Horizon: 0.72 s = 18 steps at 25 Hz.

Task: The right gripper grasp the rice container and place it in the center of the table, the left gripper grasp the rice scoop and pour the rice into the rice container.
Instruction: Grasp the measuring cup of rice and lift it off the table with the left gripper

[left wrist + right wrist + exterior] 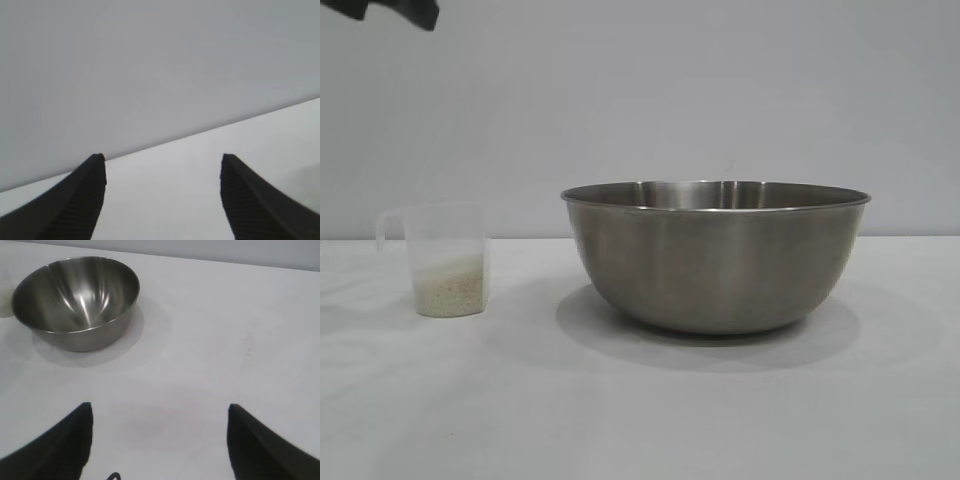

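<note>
The rice container (pixel 715 255), a big steel bowl, stands empty on the white table (pixel 640 420) a little right of the middle. To its left stands the rice scoop (pixel 445 240), a clear cup upright with rice (pixel 450 288) in its bottom. My right gripper (pixel 160 406) is open over bare table, well away from the rice container (pixel 75 300), and holds nothing. My left gripper (pixel 163 157) is open too, facing bare table and the wall, with nothing between its fingers. Only a black part of the left arm (pixel 390 12) shows at the exterior view's top left, high above the scoop.
A plain grey wall (pixel 640 100) closes the back of the table. Bare white table lies in front of the bowl and the scoop, and to the bowl's right.
</note>
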### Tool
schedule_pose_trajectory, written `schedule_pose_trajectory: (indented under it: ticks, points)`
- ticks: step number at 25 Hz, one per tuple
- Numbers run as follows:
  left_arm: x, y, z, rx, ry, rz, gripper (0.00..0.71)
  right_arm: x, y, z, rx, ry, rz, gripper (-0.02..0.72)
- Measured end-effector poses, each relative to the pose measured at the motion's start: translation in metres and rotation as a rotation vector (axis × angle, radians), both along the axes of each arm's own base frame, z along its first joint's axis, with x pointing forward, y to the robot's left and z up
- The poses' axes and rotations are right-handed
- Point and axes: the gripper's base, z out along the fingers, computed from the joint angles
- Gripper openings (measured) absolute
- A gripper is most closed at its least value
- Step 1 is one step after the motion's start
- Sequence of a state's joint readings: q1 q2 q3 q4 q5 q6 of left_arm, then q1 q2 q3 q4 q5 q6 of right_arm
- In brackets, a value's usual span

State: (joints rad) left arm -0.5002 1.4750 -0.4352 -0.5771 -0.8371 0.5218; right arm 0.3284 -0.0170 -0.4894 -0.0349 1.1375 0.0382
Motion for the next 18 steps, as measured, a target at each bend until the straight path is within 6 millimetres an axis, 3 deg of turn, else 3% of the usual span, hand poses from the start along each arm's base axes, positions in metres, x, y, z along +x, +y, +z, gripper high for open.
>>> schedule_pose_trajectory:
  ticks: [9, 18]
  points:
    - [-0.023, 0.017, -0.027, -0.129, 0.096, 0.124, 0.43, 0.0, 0.0, 0.0, 0.0, 0.0, 0.0, 0.509]
    - [-0.016, 0.011, -0.072, -0.112, 0.177, 0.126, 0.43, 0.0, 0.0, 0.0, 0.0, 0.0, 0.0, 0.509]
